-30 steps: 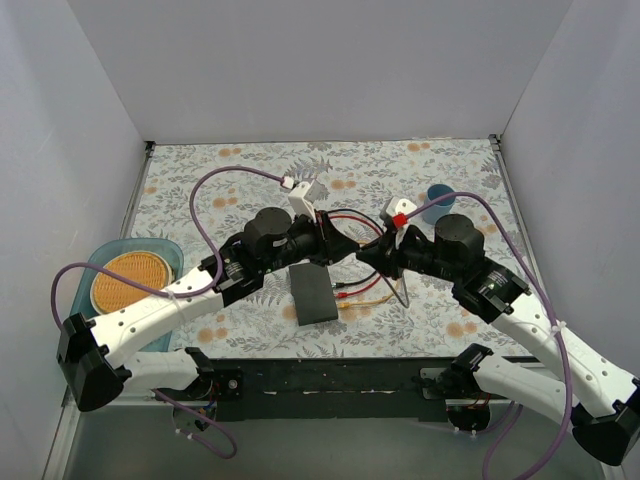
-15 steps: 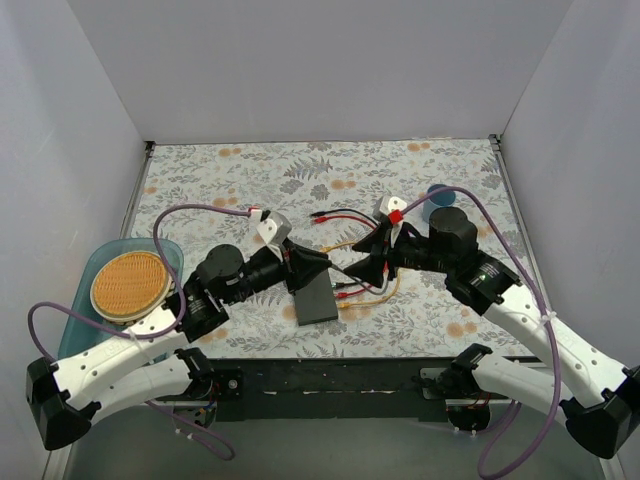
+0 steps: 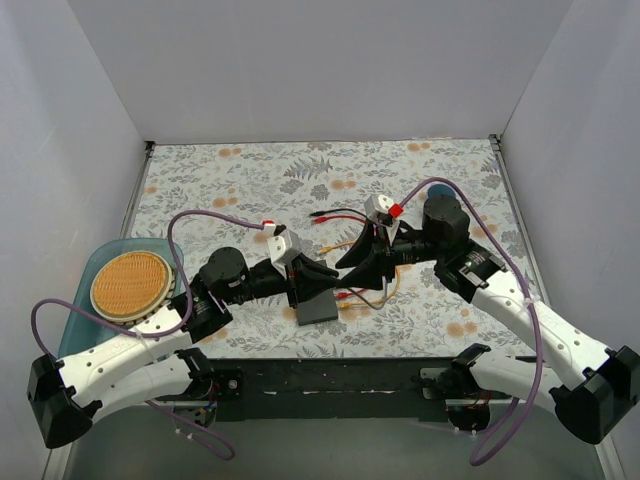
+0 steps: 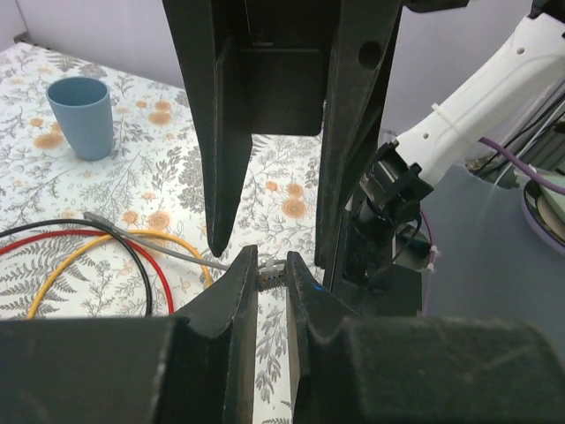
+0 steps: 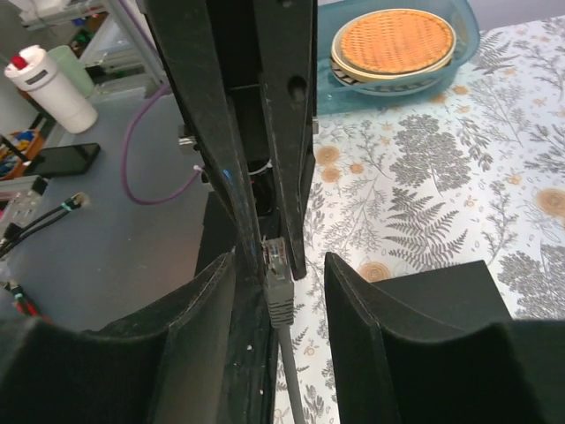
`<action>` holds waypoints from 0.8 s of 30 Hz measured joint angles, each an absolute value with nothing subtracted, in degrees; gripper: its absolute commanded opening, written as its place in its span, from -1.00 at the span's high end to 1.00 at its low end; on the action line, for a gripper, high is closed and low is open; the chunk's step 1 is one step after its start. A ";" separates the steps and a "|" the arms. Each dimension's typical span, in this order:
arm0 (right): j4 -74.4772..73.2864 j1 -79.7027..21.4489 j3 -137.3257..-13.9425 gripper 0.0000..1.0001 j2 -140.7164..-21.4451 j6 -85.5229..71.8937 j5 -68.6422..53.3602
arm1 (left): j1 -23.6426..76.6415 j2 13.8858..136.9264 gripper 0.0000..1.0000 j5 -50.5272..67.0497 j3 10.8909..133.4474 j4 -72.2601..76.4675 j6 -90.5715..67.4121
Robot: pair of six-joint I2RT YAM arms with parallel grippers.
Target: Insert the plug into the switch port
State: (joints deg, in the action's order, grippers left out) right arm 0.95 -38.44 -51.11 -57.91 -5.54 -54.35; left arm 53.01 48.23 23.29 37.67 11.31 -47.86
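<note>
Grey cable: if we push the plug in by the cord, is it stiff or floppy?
Probably floppy: the grey cable is thin and trails off onto the mat, so pushing on it would likely buckle it. The plug looks like rigid plastic, and the left gripper pinches it directly, so that is likely the better push point.

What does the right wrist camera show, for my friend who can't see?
The left gripper pinches a grey plug between the open fingers of the right gripper. Behind, an orange woven disc lies in a teal tray.

Black box point(image 3: 318, 308): ports out of sight
</note>
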 measured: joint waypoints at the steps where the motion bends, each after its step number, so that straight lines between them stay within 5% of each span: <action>1: 1.43 -38.26 -51.20 0.00 -58.28 -5.96 -55.53 | 53.01 48.42 1.00 23.64 37.67 11.05 -47.68; 24: 2.26 -35.62 -51.31 0.10 -61.58 -8.10 -66.04 | 53.01 45.67 1.00 27.44 38.41 11.18 -46.02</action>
State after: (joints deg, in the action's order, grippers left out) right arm 2.26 -35.62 -51.31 -61.58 -8.10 -66.04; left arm 53.01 45.67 27.44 38.41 11.18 -46.02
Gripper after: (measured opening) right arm 0.457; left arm 0.112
